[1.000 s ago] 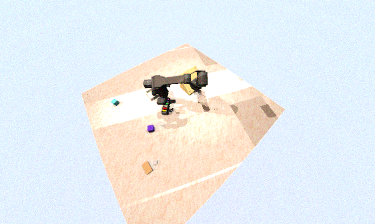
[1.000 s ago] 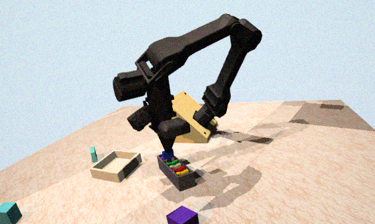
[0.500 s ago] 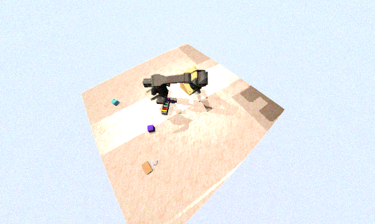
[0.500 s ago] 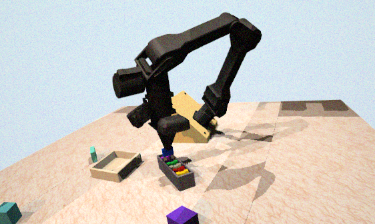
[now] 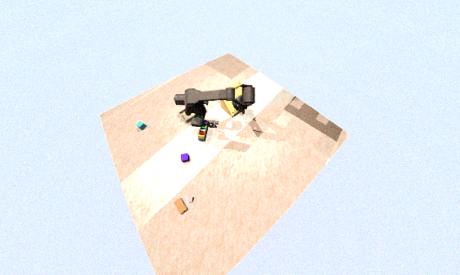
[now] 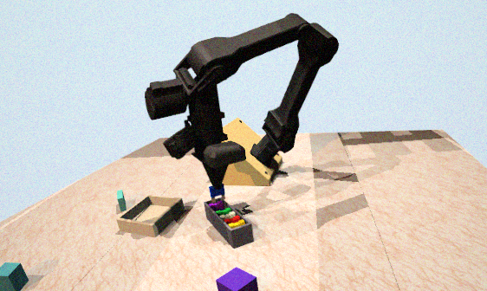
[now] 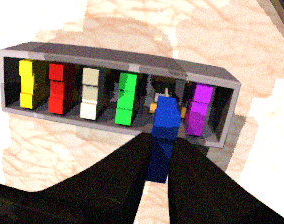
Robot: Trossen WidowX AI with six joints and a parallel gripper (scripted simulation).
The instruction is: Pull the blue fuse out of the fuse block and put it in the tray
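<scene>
- Above the fuse block [image 6: 230,225], near its far end, the blue fuse [image 6: 217,190] hangs in the gripper [image 6: 216,186] — I judge this to be the extraction step, with the lift partly done.
- From the exterior view I read the fuse's lower edge as roughly level with the tops of the seated fuses, or just above them; I cannot tell whether it is fully free of its slot.
- My wrist view shows the empty slot between the green fuse [image 7: 126,98] and the purple fuse [image 7: 201,108], with the blue fuse in front of it.
- Gripper state: nearly closed, clenched on the blue fuse, whose body runs down between the two dark fingers. I see no contact with the block or the neighbouring fuses.
- Next I would want more straight-up travel, no sideways drift until the fuse is well above the block — the purple one sits just beside it.
- After that, a carry across to the tray [image 6: 149,215], which lies near the block, then lower and release.
</scene>
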